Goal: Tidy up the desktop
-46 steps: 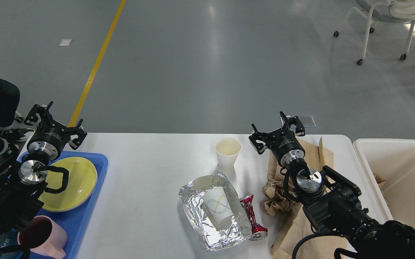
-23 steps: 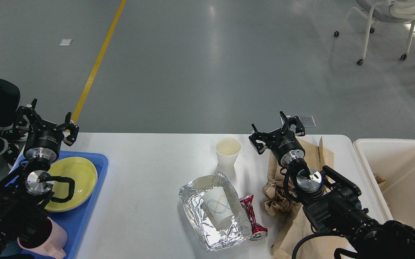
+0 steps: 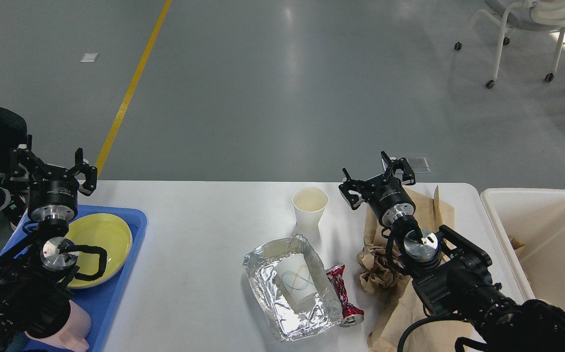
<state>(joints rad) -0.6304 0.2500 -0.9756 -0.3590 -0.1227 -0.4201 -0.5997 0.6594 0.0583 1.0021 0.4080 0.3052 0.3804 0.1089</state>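
Near the table's (image 3: 204, 230) far edge, my wide, empty right gripper (image 3: 377, 178) holds still, clear of the upright paper cup (image 3: 310, 208).

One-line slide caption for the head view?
Both grippers open above desktop littered with cups, foil tray, can, paper.

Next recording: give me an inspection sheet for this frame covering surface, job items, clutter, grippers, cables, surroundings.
Surface: white desktop, untidy on its right half.
Job's things: blue tray holding yellow plate and pink mug; cream bin at right.
Clutter: paper cup, foil tray holding a cup, crushed red can, brown paper.
Grippers: left gripper and right gripper open, empty.
Cables: black loops on both arms.
Surroundings: grey floor, yellow line, wheeled chair.
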